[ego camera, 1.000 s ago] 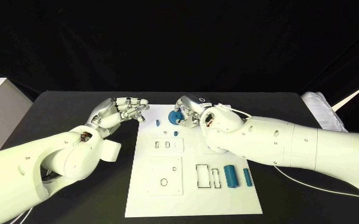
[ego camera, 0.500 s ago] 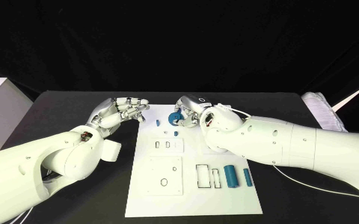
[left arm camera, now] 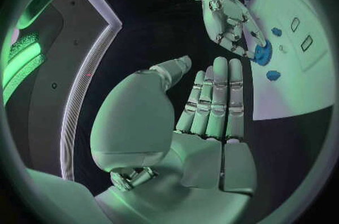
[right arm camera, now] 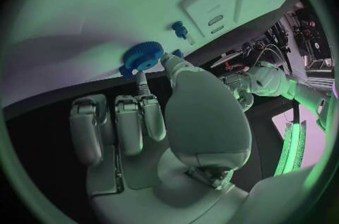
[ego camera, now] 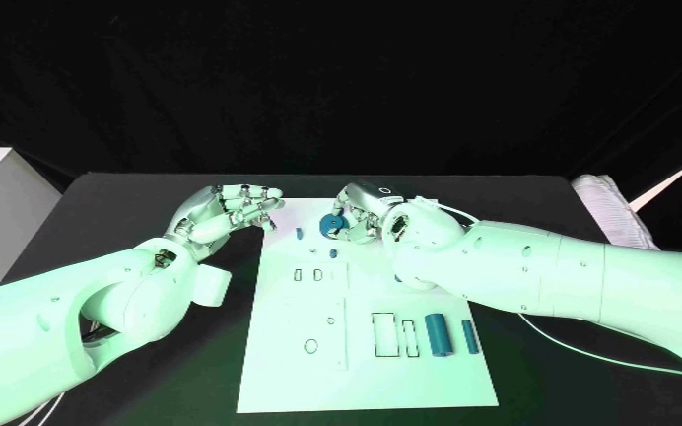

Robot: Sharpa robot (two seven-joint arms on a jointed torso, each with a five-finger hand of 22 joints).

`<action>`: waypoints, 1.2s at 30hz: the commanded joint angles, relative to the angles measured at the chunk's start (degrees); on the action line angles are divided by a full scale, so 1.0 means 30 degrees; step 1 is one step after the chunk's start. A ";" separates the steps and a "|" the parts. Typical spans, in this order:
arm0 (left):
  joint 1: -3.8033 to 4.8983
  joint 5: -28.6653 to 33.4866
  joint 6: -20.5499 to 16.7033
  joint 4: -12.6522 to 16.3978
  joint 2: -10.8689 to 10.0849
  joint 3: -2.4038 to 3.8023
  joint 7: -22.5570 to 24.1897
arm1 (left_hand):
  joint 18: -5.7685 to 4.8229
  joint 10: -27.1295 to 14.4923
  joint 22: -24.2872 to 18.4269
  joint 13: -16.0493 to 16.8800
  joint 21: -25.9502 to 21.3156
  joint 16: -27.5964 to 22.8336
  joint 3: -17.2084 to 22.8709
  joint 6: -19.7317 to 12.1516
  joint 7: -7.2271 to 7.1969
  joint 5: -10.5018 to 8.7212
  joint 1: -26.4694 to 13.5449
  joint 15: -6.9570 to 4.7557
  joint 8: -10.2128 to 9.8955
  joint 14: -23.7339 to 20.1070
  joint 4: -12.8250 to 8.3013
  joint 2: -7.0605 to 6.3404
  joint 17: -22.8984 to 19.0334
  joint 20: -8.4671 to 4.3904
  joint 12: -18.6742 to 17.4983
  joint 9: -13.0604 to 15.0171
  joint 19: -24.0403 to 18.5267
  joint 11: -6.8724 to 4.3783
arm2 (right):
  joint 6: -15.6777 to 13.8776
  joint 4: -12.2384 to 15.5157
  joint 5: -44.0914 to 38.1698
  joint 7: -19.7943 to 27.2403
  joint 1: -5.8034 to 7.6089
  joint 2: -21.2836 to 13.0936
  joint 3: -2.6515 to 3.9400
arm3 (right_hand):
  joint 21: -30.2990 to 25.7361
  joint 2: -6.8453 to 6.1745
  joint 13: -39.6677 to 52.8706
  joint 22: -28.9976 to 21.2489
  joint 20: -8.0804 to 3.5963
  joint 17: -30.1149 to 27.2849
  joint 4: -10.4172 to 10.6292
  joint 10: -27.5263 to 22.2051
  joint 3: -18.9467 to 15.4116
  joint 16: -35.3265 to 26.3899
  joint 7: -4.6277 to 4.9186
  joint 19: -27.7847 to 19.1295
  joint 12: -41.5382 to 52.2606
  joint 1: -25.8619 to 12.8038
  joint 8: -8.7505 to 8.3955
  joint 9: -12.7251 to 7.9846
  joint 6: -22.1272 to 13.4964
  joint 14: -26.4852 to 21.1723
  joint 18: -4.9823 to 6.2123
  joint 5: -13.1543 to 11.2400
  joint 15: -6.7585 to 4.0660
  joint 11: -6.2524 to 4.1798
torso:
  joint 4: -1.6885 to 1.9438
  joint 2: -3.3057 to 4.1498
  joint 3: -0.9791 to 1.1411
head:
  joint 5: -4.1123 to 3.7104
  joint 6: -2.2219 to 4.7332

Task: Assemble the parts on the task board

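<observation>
The white task board (ego camera: 370, 372) lies in the middle of the black table. At its far end my right hand (ego camera: 367, 211) pinches a blue gear (ego camera: 333, 224) between thumb and a fingertip, low over the board; the right wrist view shows the gear (right arm camera: 143, 56) touched by both. Two small blue pegs (ego camera: 299, 233) (ego camera: 333, 253) lie just beside it. Two blue cylinders (ego camera: 437, 332) (ego camera: 470, 335) lie at the board's near right, next to outlined slots (ego camera: 383, 335). My left hand (ego camera: 231, 211) hovers off the board's far left corner, fingers extended and holding nothing (left arm camera: 212, 105).
Rectangular recesses (ego camera: 310, 275) and a square plate with an oval hole (ego camera: 311, 345) mark the board's left half. A pale box (ego camera: 18, 199) stands at the table's left edge. Bare black table lies on both sides of the board.
</observation>
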 commanded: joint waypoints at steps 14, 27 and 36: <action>0.0020 0.0027 0.0319 -0.0393 0.0007 0.0013 0.0113 | 0.0058 -0.0050 0.0037 0.0019 0.0139 0.0098 0.0012 -0.0127 -0.0035 -0.0117 -0.0070 0.0000 -0.0111 -0.0095 -0.0114 0.0149 -0.0031 0.0066 -0.0035 0.0030 -0.0158 -0.0059 | -0.3251 0.1117 0.1558 0.1872 0.0105 -0.1872 0.0029 | 0.0103 0.0107 0.3217 0.5026 0.0088 0.3123 -0.0178 0.0510 -0.0252 -0.0122 0.0066 0.2031 -0.0246 0.0141 -0.0350 -0.0086 -0.0289 0.1590 -0.0270 0.0591 0.0131 0.0172 | -0.0135 -0.0106 0.0129 | -0.0011 0.0192; 0.0004 0.0277 0.1276 -0.0884 0.0088 0.0007 0.0453 | 0.0055 -0.0123 0.0064 0.0007 0.0179 0.0110 0.0029 -0.0188 -0.0021 -0.0118 -0.0059 0.0015 -0.0146 -0.0153 -0.0149 0.0134 -0.0058 0.0075 -0.0062 0.0027 -0.0217 -0.0041 | -0.1779 0.2732 0.3586 0.4104 0.0552 -0.5903 0.0043 | 0.0103 -0.0114 0.3227 0.5026 0.0134 0.3187 -0.1098 0.0500 -0.0227 -0.0107 0.0113 0.2031 -0.0290 0.1775 -0.0550 -0.0110 -0.0183 0.1599 -0.0270 -0.0564 0.0171 0.0213 | -0.0488 -0.0398 0.0396 | -0.0295 0.0414; -0.0009 0.0108 0.1730 -0.0803 0.0124 0.0003 0.0507 | 0.0058 0.0014 0.0109 0.0049 0.0252 0.0189 0.0015 -0.0229 -0.0022 -0.0134 -0.0081 0.0012 -0.0167 -0.0157 -0.0182 0.0113 -0.0075 0.0087 0.0027 0.0037 -0.0283 -0.0059 | 0.0561 0.2386 0.5006 0.6428 0.0576 -0.8020 -0.0003 | 0.0103 -0.0276 0.3103 0.5026 0.0141 0.3329 -0.1482 0.0376 -0.0275 -0.0057 0.0079 0.2031 -0.0451 0.2392 -0.0765 -0.0174 -0.0367 0.1623 -0.0270 -0.0529 0.0154 0.0206 | -0.0601 -0.0375 0.0513 | -0.0505 0.0367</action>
